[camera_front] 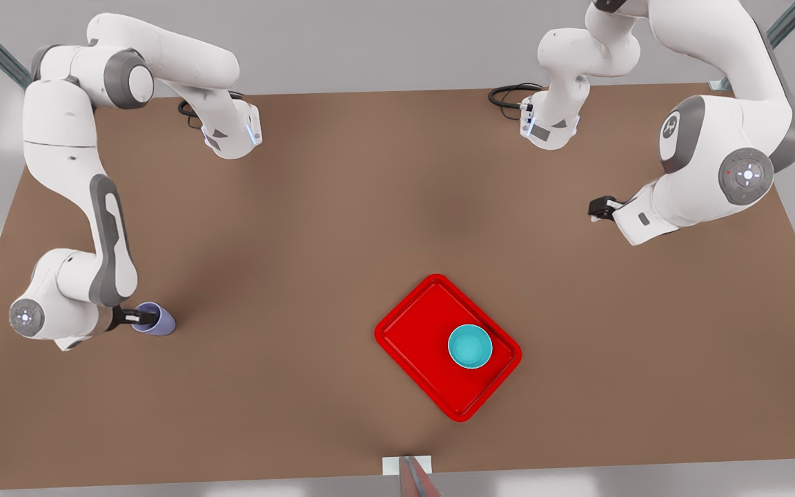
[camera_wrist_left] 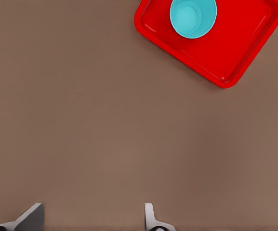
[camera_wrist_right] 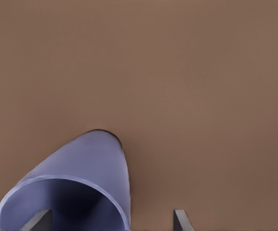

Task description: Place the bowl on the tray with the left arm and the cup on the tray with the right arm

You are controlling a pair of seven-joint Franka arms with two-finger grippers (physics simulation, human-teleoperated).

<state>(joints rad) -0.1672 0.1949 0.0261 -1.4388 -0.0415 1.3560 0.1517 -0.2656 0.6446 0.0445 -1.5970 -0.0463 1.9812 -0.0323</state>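
The teal bowl stands upright on the red tray, toward the tray's corner on the front view's right. The left wrist view looks down from far off on the bowl and tray. My left gripper is open and holds nothing. It hangs above bare table at the front view's right. The lavender cup stands on the table at the front view's left. My right gripper is open at the cup's rim, one finger inside the cup and the other finger outside its wall.
The brown table stretches wide between cup and tray. Both arm bases with black cables sit along the far edge. A small white mount sits at the near edge, just beyond the tray's corner.
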